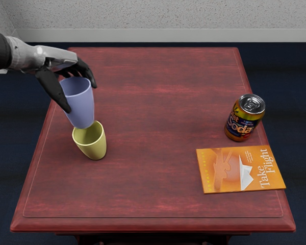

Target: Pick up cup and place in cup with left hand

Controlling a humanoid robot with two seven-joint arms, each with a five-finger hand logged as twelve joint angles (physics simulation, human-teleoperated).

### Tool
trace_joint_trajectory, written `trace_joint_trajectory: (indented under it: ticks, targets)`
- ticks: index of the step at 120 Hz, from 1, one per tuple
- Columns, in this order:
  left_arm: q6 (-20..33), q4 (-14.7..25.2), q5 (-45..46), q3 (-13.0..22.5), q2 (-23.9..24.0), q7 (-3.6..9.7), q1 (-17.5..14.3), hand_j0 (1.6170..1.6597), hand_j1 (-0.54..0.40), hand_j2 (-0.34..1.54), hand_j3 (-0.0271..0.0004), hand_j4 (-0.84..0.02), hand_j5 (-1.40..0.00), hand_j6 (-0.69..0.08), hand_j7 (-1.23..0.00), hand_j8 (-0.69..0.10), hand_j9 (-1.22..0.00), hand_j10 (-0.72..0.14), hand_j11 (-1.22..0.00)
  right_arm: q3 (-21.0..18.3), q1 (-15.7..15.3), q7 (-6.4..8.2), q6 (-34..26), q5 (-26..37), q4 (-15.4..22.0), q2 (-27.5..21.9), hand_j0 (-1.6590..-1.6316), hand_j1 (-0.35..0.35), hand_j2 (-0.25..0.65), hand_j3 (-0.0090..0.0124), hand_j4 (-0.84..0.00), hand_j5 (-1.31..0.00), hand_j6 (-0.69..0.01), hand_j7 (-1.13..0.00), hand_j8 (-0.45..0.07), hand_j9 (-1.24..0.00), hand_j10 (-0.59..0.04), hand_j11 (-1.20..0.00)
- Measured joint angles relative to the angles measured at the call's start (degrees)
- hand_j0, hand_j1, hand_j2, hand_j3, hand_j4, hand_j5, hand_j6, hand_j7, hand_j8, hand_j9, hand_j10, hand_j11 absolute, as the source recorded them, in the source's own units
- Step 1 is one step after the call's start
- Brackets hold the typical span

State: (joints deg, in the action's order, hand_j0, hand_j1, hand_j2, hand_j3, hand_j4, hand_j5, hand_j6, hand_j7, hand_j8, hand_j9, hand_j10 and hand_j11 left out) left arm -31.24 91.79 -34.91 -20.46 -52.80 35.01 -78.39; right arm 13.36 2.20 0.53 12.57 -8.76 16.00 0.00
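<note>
1. Book [239, 169] lies flat by the desk's [143, 199] right edge, toward the near right corner; the can [245, 118] stands just beyond it, close to the same edge.
2. Yellow cup [91, 143] stands upright near the left edge, mouth open to take the other.
3. Blue cup [80, 104] hangs above the desk by the left edge, slightly tilted, its base over the far side of the yellow cup's mouth. Whether the two touch, I cannot tell.
4. Left hand [61, 62] is partly closed about the blue cup from above: thumb down the left side, fingers bent around the far side by the rim.
5. Both cups look light and stiff, with smooth walls that may slip or swivel under a loose pinch. High on the wall is the right hold, as it leaves the narrow base free to enter.
6. Lowering calls for centring the base first; a knock on the rim could tip the light yellow cup.
</note>
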Motion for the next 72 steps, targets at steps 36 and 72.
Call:
trace_joint_trajectory:
  ticks: [36,72]
  targets:
    - [-1.7,0.8,1.0,0.0,-0.4,0.0,0.1,1.6515,-0.155,0.1,0.0,-0.414,-0.73,-0.226,-0.72,-0.195,-0.7,-0.285,-0.72,0.0,0.0,0.0,0.0,0.0,0.0,0.0,-1.6581,-0.349,0.0,0.0,0.0,0.0,0.001,0.0,0.001,0.0,0.0,0.0]
    - [-2.6,1.2,1.4,0.1,-0.1,0.0,0.5,1.6512,-0.158,0.11,0.0,-0.408,-0.74,-0.222,-0.73,-0.19,-0.7,-0.281,-0.72,0.0,0.0,0.0,0.0,0.0,0.0,0.0,-1.6581,-0.349,0.0,0.0,0.0,0.0,0.001,0.0,0.001,0.0,0.0,0.0]
